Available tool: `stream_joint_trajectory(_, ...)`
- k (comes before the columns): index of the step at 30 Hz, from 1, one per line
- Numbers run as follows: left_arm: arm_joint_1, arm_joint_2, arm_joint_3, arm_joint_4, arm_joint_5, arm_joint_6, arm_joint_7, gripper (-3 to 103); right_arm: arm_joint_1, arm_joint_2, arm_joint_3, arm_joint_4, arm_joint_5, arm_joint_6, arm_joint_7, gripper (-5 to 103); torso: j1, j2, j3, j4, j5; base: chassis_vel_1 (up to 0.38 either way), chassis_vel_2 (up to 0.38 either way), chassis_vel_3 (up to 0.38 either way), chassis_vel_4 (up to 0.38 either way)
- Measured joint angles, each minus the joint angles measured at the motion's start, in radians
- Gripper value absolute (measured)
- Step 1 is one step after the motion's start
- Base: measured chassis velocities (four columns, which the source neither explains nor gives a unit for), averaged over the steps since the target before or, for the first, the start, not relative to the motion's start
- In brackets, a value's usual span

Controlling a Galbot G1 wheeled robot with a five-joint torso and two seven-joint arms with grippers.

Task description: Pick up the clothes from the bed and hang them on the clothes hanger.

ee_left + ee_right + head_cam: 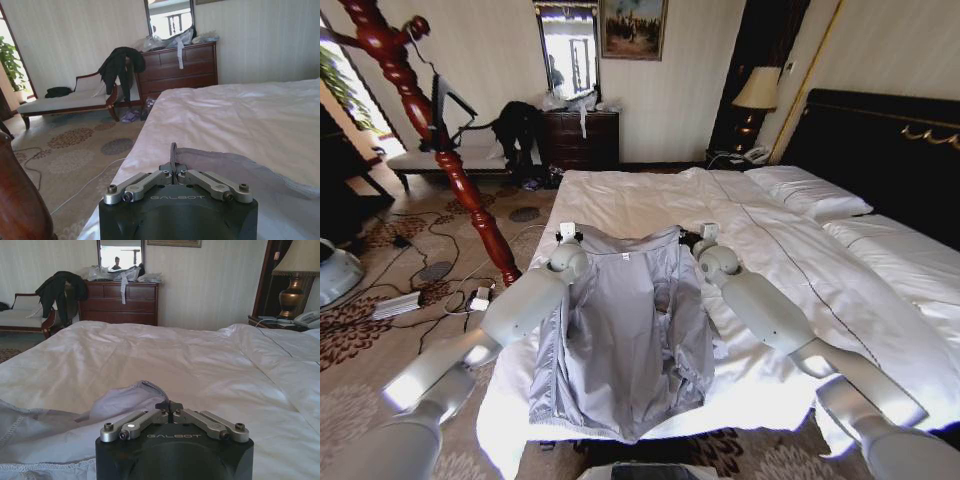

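On the white bed (790, 250) the grey jacket (630, 330) lies with its top raised, each shoulder pinched in a closed gripper, left (568, 234) and right (708, 233), so it is grasped and partly lifted, with hanging on the hanger (448, 105) left

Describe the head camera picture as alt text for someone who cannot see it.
Two grey robot arms grip the shoulders of a silvery-grey jacket lying on a white bed, left gripper and right gripper at its collar corners. A reddish wooden pole stand rises to the left.

Striped walls, dark dresser (580, 138), patterned carpet (380, 330)
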Motion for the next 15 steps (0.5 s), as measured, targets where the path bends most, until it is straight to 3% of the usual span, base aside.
stream_joint_trajectory(6, -0.007, -0.053, -0.001, 0.067, 0.003, 0.044, -0.003, 0, -0.002, 0.037, -0.014, -0.025, -0.02, 0.004, -0.003, -2, 0.0, 0.0, 0.0, -0.0004, -0.0001, 0.0, 0.0, 0.0, 0.0)
stream_joint_trajectory(8, 0.0, -0.047, 0.003, 0.053, -0.005, 0.063, -0.008, 6, -0.004, 0.04, -0.018, -0.025, -0.02, 0.004, -0.003, 2, 0.0, 0.0, 0.0, -0.0006, 0.0, 0.0, 0.0, 0.0, 0.0)
stream_joint_trajectory(9, 0.007, -0.037, 0.007, 0.039, -0.01, 0.098, -0.025, 16, -0.007, 0.039, -0.021, -0.025, -0.02, 0.004, -0.003, 8, 0.0, 0.0, 0.0, 0.0, 0.0, 0.0, 0.0, 0.0, 0.0)
stream_joint_trajectory(11, 0.012, -0.031, 0.008, 0.029, -0.018, 0.124, -0.034, 16, -0.011, 0.035, -0.023, -0.024, -0.02, 0.004, -0.003, 13, 0.0, 0.0, 0.0, 0.0006, -0.0001, 0.0, 0.0, 0.0, 0.0)
stream_joint_trajectory(14, 0.024, -0.011, 0.008, -0.003, -0.073, 0.168, -0.041, 32, -0.023, 0.02, -0.03, -0.012, -0.017, 0.003, 0.0, 29, 0.0, 0.0, 0.0, -0.0001, -0.0001, 0.0, 0.0, 0.0, 0.0)
stream_joint_trajectory(15, 0.028, -0.002, 0.008, -0.014, -0.088, 0.178, -0.041, 38, -0.028, 0.013, -0.032, -0.003, -0.014, 0.002, 0.0, 29, 0.0, 0.0, 0.0, -0.0004, -0.0002, 0.0, 0.0, 0.0, 0.0)
